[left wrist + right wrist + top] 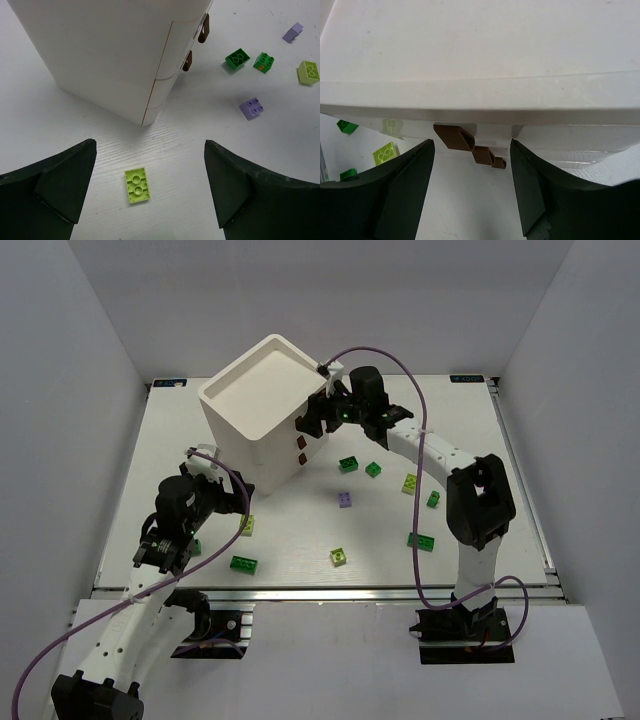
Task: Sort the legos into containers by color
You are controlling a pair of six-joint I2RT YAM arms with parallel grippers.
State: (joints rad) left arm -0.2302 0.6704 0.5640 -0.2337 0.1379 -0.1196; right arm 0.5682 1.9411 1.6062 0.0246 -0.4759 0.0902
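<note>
Standing at eleven o'clock on the white tabletop (480,440), the white rounded-cube plastic cabinet (262,405) shows three shallow drawers (280,455) with dark red-brown handles (454,137), all shut, contents hidden. The right gripper (470,160) holds its jaws wide on either side of the top handle. The left gripper (149,165), jaws wide, hovers over a yellow-green studded brick (136,185). Other small plastic bricks (348,464) lie loose at four o'clock of the cabinet.
</note>
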